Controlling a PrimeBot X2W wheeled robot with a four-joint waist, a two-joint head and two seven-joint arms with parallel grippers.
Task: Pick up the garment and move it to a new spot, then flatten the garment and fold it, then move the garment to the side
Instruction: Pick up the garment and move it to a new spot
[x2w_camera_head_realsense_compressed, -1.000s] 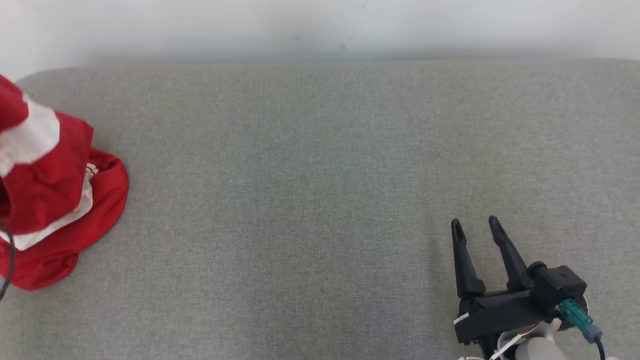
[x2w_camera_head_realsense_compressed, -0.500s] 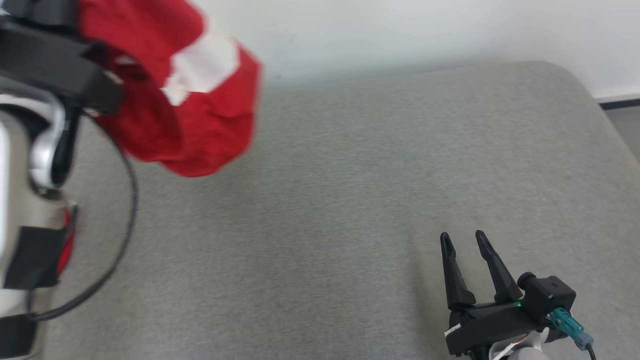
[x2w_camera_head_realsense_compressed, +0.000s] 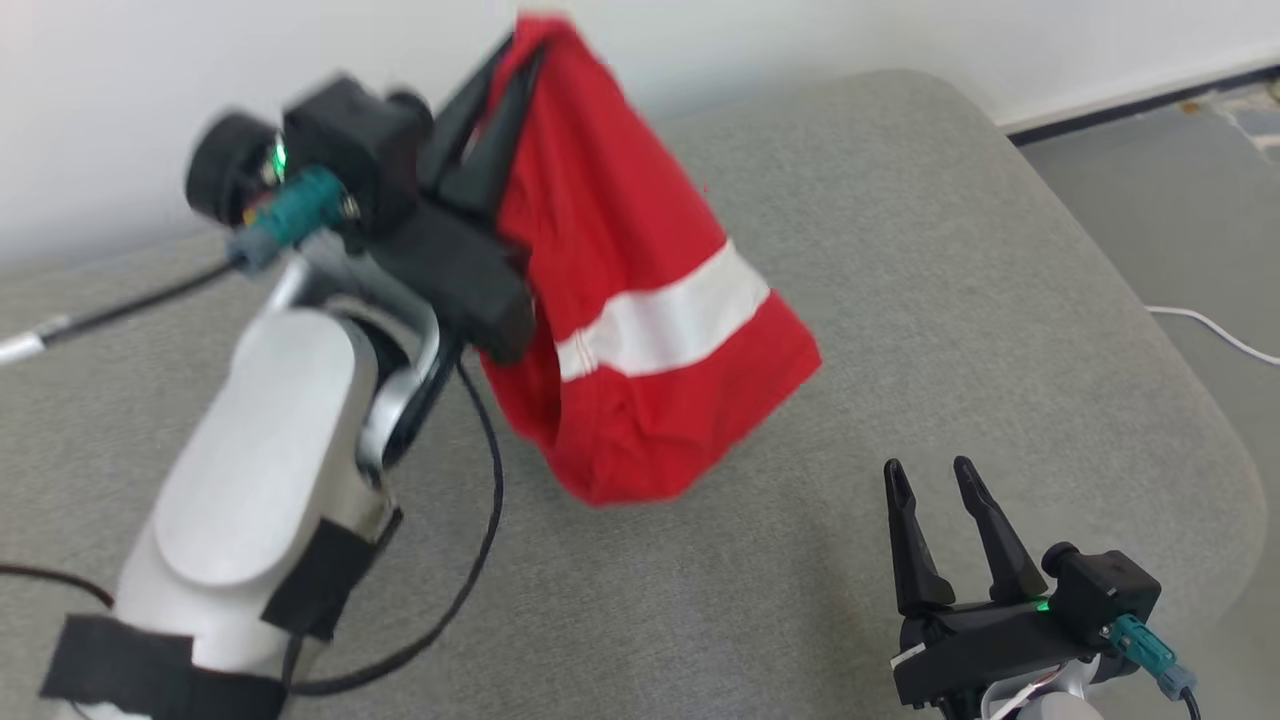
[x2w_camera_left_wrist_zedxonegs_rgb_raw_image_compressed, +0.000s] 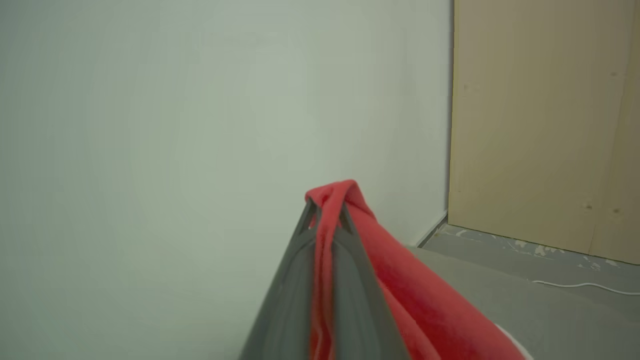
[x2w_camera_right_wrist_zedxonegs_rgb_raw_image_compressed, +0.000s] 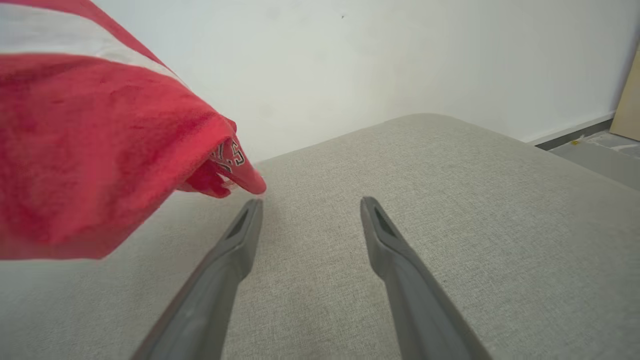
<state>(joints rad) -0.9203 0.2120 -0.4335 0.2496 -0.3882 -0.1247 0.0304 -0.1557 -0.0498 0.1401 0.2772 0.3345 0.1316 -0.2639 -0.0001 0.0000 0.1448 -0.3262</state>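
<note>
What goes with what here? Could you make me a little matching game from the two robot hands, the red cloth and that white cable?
Things:
1 left gripper
2 right gripper
3 garment
4 white cable

States:
a lying on the floor
b jaws apart, holding nothing
c red with a white stripe, hanging
d jaws shut on the garment

Pairs: 1-d, 2-b, 3-c, 4-a.

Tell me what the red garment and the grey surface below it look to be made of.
The garment: soft cloth, probably a cotton-like knit, matte; it hangs in limp folds and bunches, with a white band and printed letters. The surface: woven upholstery fabric over padding, it seems; it is matte, a fine flecked weave shows, and its edge is rounded.
</note>
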